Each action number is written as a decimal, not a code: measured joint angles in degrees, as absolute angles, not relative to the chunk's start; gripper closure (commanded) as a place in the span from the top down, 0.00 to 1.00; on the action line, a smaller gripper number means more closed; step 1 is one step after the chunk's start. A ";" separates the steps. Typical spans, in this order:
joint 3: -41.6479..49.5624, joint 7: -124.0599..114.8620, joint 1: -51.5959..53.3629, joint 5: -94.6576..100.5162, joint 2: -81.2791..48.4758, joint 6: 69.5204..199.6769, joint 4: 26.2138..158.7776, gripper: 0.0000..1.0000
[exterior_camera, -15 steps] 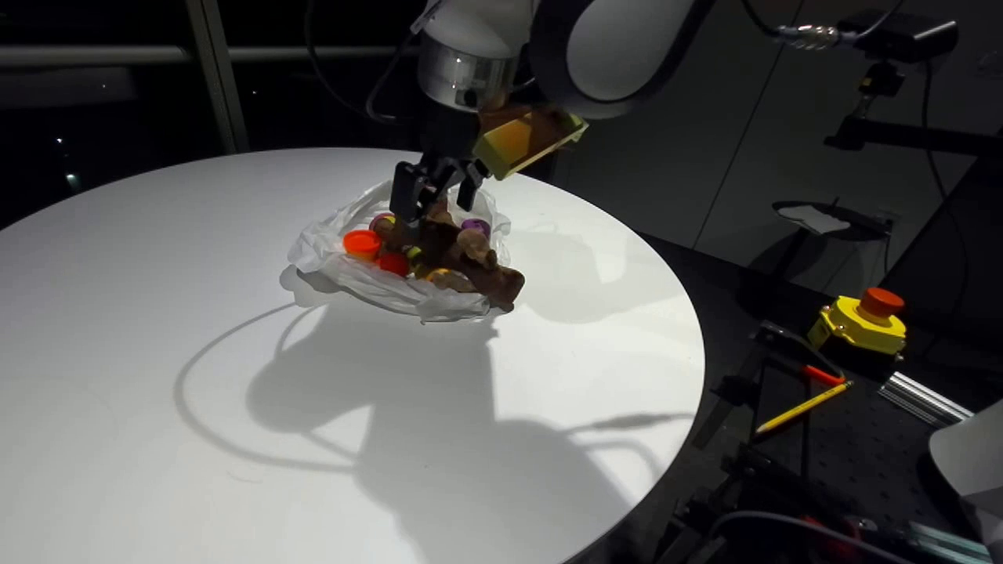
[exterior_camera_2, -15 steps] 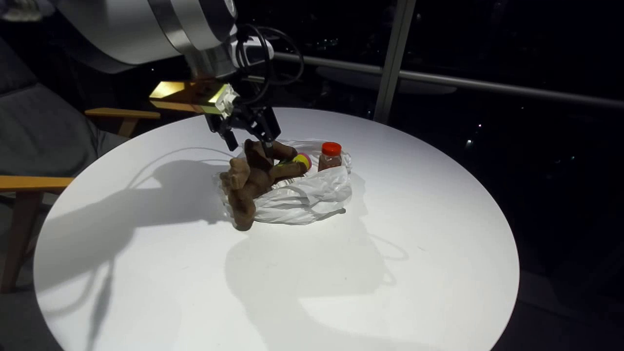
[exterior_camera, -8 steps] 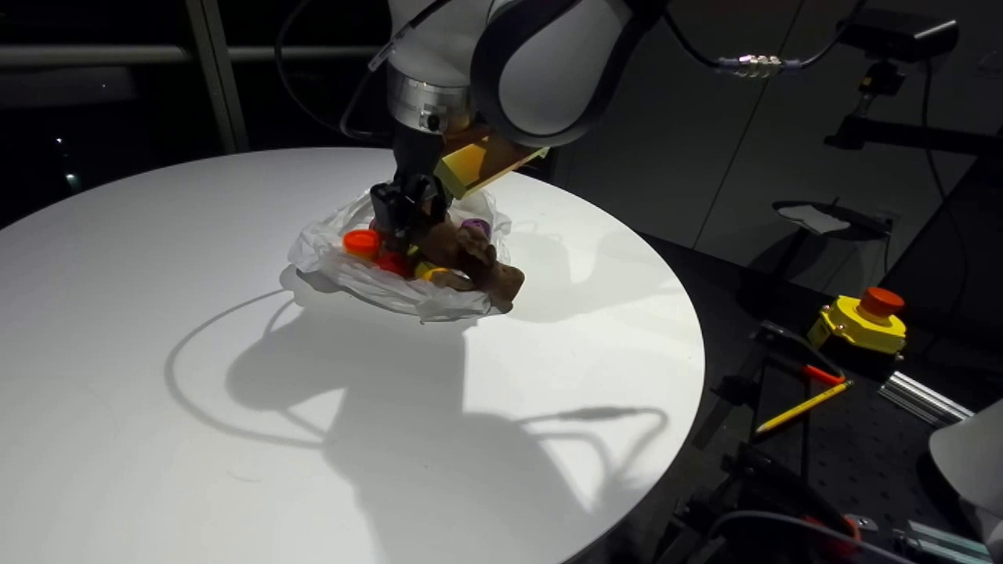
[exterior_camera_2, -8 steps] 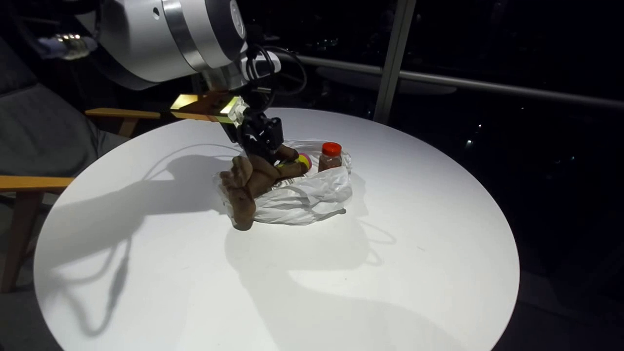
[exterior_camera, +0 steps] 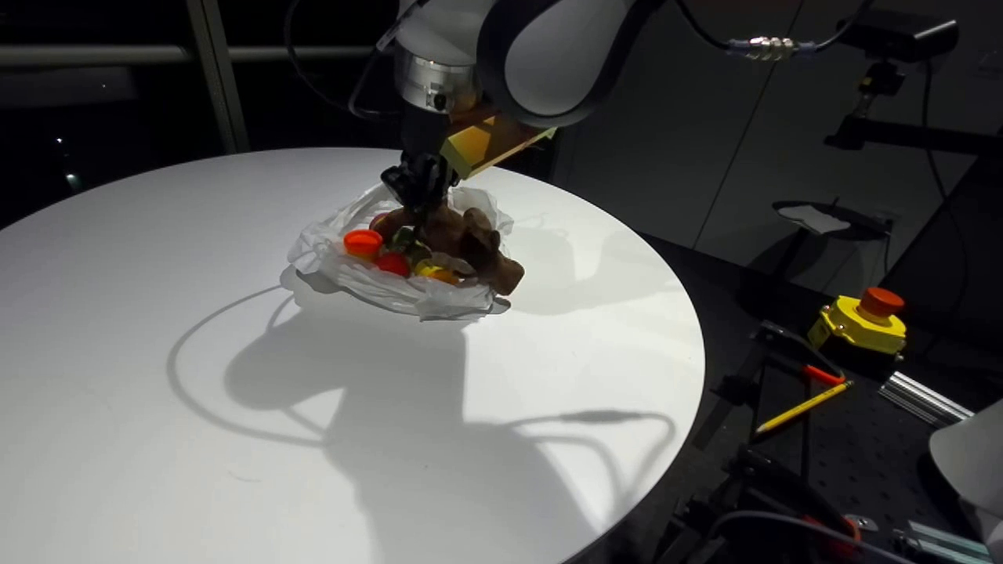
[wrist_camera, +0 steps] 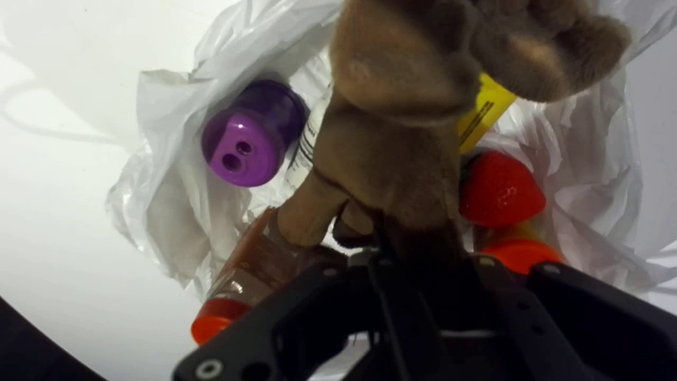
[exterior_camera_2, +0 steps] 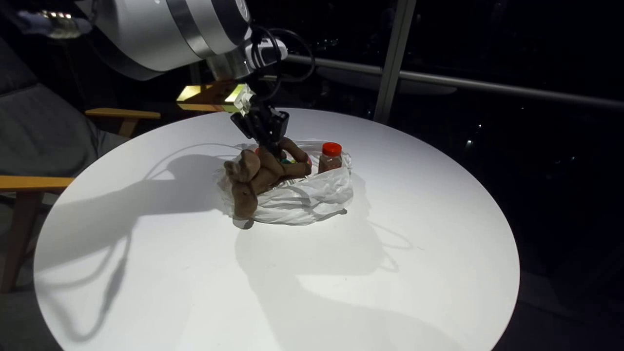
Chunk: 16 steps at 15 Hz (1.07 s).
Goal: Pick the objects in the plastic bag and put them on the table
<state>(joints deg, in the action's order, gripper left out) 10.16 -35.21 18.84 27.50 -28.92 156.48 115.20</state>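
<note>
Evidently, the brown figure (wrist_camera: 396, 159) is pinched by the gripper (exterior_camera_2: 273, 147) over the plastic bag (exterior_camera_2: 312, 200).
A slow, straight lift is advised, so the red-capped bottle (wrist_camera: 253, 271), between seven and eight o'clock from the figure in the wrist view, is not dragged.

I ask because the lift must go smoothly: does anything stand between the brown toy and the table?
Yes: the plastic bag, whose crumpled side rises around part of the brown toy. The toy's lower end pokes past it above the table; there, nothing else visible blocks.
</note>
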 measured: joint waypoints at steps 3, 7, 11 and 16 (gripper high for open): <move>12.44 -35.32 18.84 27.98 -22.72 154.20 118.37 0.04; 16.69 -39.80 17.59 35.42 -13.42 146.47 123.86 0.04; 16.36 -47.54 12.11 45.34 -10.71 137.73 127.42 0.04; 13.26 -54.71 7.20 51.20 -16.40 132.84 128.36 0.06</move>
<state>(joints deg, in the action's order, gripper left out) 13.26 -54.71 7.20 51.20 -16.40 132.84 128.36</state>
